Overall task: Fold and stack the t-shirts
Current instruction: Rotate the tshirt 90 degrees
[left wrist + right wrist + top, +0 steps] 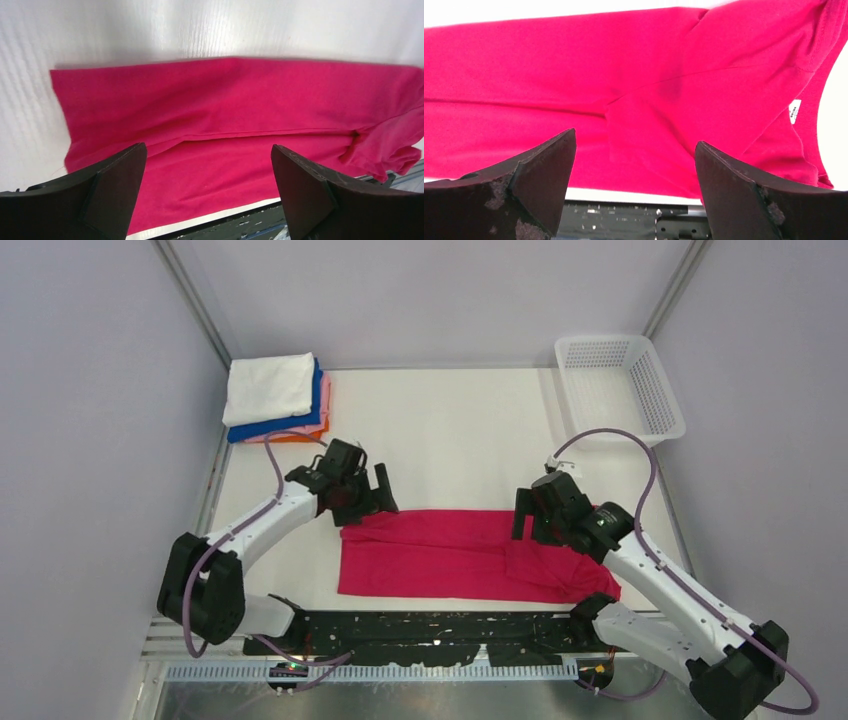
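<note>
The magenta-red t-shirt (460, 555) lies flat on the table near the front edge, folded lengthwise into a long band. It fills the left wrist view (235, 115) and the right wrist view (634, 85), where its small white neck label (794, 111) shows at the right. My left gripper (372, 502) is open and empty above the shirt's far left corner. My right gripper (528, 512) is open and empty above the shirt's far right part. A stack of folded t-shirts (275, 398), white on top of blue, pink and orange, sits at the far left corner.
A white plastic mesh basket (620, 385) stands at the far right corner. The white table top (450, 440) stretches between the stack and the basket. A black perforated rail (430, 625) runs along the front edge, just below the shirt.
</note>
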{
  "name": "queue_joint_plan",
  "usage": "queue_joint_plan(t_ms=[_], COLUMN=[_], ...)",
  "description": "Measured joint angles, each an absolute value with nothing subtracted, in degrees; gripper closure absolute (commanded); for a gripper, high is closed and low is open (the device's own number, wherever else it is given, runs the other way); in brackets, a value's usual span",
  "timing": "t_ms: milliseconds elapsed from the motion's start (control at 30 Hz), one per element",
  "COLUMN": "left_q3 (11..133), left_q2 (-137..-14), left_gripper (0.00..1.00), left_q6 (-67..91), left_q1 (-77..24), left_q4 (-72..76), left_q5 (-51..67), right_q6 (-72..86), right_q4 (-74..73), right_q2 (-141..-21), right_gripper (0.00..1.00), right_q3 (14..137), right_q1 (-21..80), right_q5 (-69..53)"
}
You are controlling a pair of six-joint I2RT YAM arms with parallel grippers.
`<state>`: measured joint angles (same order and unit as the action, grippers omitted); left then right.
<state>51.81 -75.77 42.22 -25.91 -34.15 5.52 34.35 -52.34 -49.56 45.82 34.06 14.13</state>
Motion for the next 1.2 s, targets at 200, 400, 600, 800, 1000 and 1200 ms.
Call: queue_joint_plan(t_ms=[200, 400, 600, 800, 1000, 1200], left_q3=[46.2, 40.7, 36.2, 34.2, 25.8, 19.2], left_q2=[-80.8, -79.2, -75.2, -71.7, -60.2, -51.0], left_gripper=[0.0, 0.0, 0.0, 0.0, 0.0, 0.0], left_q6=[41.7, 42.9, 45.3, 46.9, 51.3, 58.3], left_q1=[-26.4, -25.5, -24.2, -24.1, -24.0, -26.3], left_q4=[-31.5, -29.0, -24.6, -23.2, -20.3, -17.5], left_q5=[7.4, 6.5, 7.2, 7.1, 6.5, 5.9], right_q6=[36.4, 37.1, 36.3, 34.7, 34.2, 34.5], right_q4=[-43.7, -34.9, -23.7, -14.1, -10.2, -12.4], right_q2=[-52.5, -55.2, -62.6, -75.5, -92.6, -111.4], right_gripper=[0.05, 0.05, 0.05, 0.05, 0.05, 0.05], right_q3=[35.9, 25.8, 27.4, 34.6, 49.4, 73.1], right_q1=[22.8, 10.7, 8.2, 8.1, 8.4, 11.7], right_q5=[10.8, 4.0, -0.6, -3.7, -6.6, -9.2])
